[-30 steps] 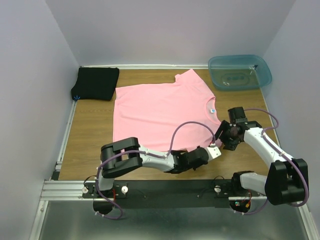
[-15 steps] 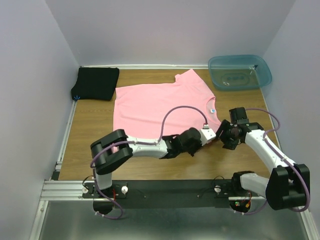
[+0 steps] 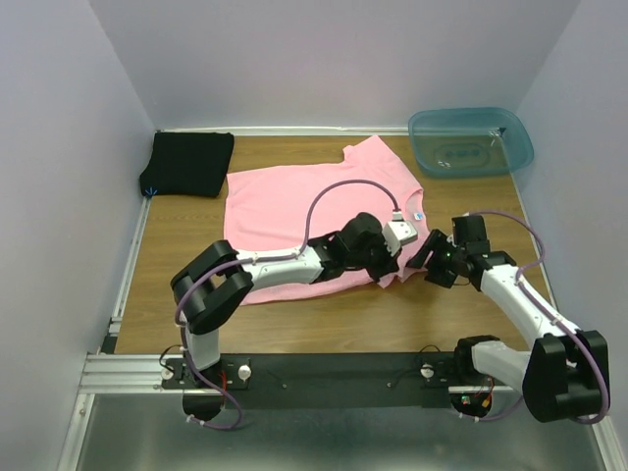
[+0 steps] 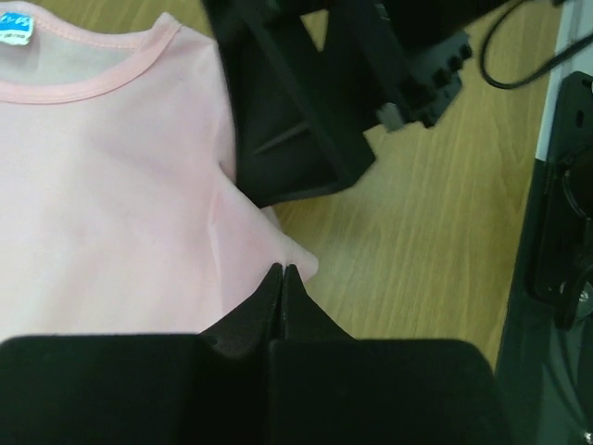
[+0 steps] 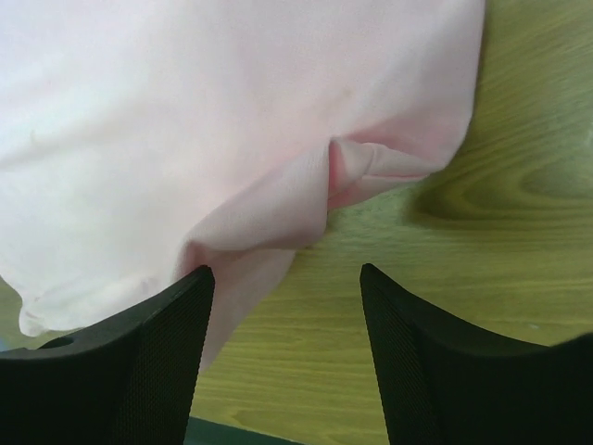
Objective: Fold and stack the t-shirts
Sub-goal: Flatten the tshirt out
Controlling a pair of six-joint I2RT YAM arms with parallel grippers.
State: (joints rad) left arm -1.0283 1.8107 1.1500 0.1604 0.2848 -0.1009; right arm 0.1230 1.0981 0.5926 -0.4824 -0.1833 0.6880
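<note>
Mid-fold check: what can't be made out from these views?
- Top view: the left arm covers part of the near edge of the pink t-shirt.
- Left wrist view: the left gripper, shut, hides whether cloth is pinched between its fingers.
- Top view: the black t-shirt is too dark to show folds.

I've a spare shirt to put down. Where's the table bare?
Bare wood lies left of the pink shirt, nearer than the black shirt, and between the pink hem and the base rail. A smaller patch sits between the bin and right gripper. Crowded: the shirt's near-right corner, around the left gripper.
</note>
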